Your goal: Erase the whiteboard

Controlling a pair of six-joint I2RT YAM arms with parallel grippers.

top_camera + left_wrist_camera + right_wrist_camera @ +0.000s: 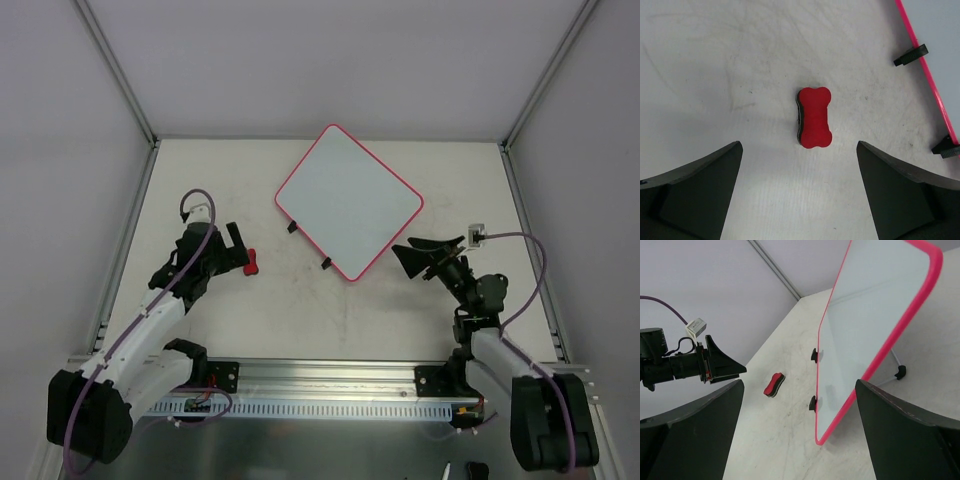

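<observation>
Now | L tool (799,146) spread, empty, by eraser (814,118) | R tool (800,385) spread, empty | whiteboard (875,315) partly cropped

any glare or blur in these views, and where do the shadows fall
Top external: even soft light, no hot spot on the whiteboard. Left wrist: eraser sharp, hardly any cast shadow. Right wrist: whiteboard steeply foreshortened, faint reflections near its clips; no blur.

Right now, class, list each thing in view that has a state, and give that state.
whiteboard, propped at a tilt, no marks visible
eraser, lying loose on the table, red face up
left pincer, open, over the eraser, holding nothing
right pincer, open, empty, facing the whiteboard
</observation>
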